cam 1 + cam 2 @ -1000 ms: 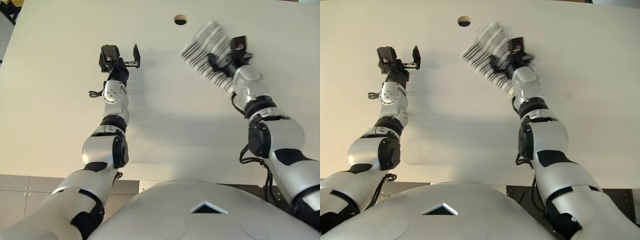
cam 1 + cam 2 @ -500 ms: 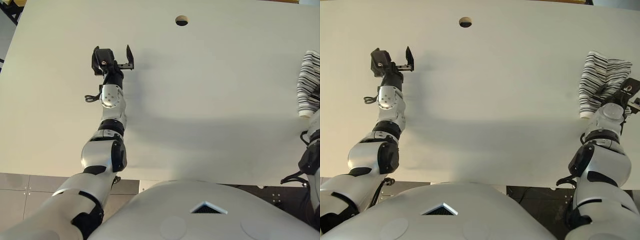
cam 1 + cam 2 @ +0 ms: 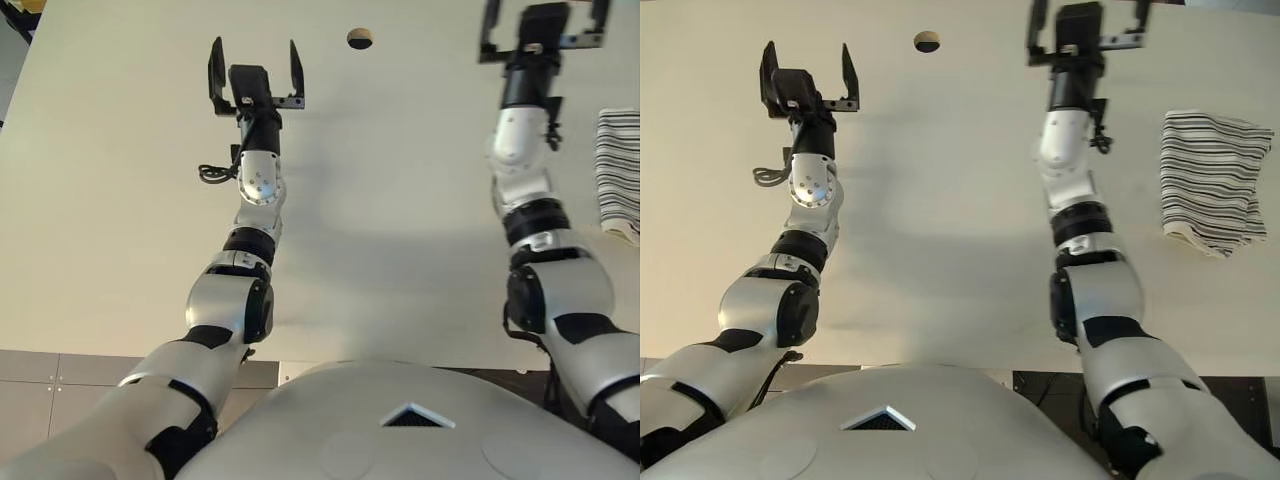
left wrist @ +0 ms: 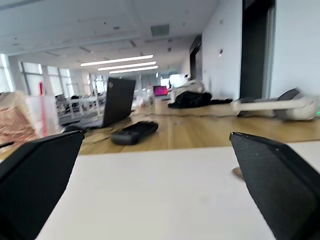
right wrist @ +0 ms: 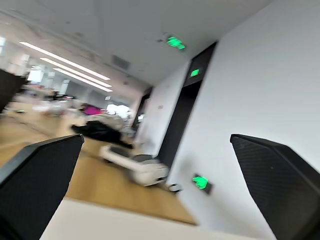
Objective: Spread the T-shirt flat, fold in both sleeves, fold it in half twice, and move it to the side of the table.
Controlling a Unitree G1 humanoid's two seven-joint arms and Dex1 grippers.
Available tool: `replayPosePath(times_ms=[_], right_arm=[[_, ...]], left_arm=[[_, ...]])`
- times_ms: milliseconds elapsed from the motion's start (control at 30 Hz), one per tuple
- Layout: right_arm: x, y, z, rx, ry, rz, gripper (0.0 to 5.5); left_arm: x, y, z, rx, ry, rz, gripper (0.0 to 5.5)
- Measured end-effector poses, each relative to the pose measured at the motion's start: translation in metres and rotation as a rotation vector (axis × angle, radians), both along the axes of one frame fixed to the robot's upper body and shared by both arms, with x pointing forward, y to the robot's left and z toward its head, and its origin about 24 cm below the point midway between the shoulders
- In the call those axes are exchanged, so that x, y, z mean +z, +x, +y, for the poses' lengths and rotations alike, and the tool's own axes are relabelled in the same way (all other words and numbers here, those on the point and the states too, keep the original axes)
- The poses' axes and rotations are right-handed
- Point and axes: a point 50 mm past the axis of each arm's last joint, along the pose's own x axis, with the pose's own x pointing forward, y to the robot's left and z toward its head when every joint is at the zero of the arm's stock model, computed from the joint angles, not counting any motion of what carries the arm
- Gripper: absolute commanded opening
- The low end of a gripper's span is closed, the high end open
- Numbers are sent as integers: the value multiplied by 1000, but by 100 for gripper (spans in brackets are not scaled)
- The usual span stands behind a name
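Observation:
The striped T-shirt (image 3: pixel 1213 178) lies folded into a compact rectangle at the right side of the white table (image 3: pixel 380 220), with nothing touching it. My right gripper (image 3: pixel 543 12) is held high over the far part of the table, well left of the shirt, open and empty. My left gripper (image 3: pixel 255 48) is raised over the far left-centre, also open and empty. In the left wrist view the left gripper (image 4: pixel 155 190) has dark fingers (image 4: pixel 35 185) spread wide over bare tabletop. The right wrist view shows the right gripper (image 5: pixel 155 195) spread the same way.
A round cable hole (image 3: pixel 359 38) sits in the table near its far edge, between the two grippers. Beyond the far edge is a wooden desk with a laptop (image 4: pixel 117 100) and other items.
The right gripper carried the shirt from the table's middle to its right side, let it go, and swung back up toward the far centre. The left gripper rose and shifted slightly right.

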Motion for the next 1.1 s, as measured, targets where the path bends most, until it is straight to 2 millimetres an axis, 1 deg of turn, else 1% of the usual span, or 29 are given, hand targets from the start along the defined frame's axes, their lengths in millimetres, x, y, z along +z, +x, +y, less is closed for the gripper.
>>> replayPosePath(times_ms=[67, 100, 133, 233, 333, 433, 533, 633, 800, 867, 900, 933, 1000, 1100], right_arm=[[-10, -4, 6, -2, -11, 16, 550], [-13, -6, 4, -19, -16, 8, 550], [-18, -9, 3, -35, -18, 4, 550], [-37, -26, 1, -58, -18, -4, 550], [-43, -33, 2, -30, -13, -15, 550], [-51, -43, 4, 16, -8, -16, 550], [-51, -54, 8, 66, -7, -65, 550], [-49, -58, 11, 86, -12, -97, 550], [-52, -64, 10, 87, -9, -109, 550], [-51, -68, 8, 83, -10, -131, 502], [-50, -70, 6, 82, -18, -148, 494], [-50, -72, 5, 80, -20, -157, 473], [-48, -76, 5, 88, -19, -182, 442], [-44, -81, 6, 97, -9, -218, 442]], left_arm=[[2, 1, -17, -55, 1, -1, 548], [0, 0, -25, -80, 2, 10, 548], [-3, -1, -28, -89, 4, 27, 548], [-15, -8, -29, -118, 14, 62, 548], [-21, -19, -26, -135, -22, 32, 548], [-19, -28, -27, -144, -38, -34, 548], [-16, -37, -30, -159, -44, -101, 548], [-14, -42, -28, -146, -49, -139, 548], [-14, -47, -29, -139, -34, -159, 548], [-14, -49, -29, -128, -40, -164, 505], [-13, -49, -29, -123, -43, -173, 496], [-13, -50, -29, -118, -43, -178, 479], [-13, -53, -28, -110, -40, -190, 475], [-12, -56, -25, -91, -48, -201, 475]])
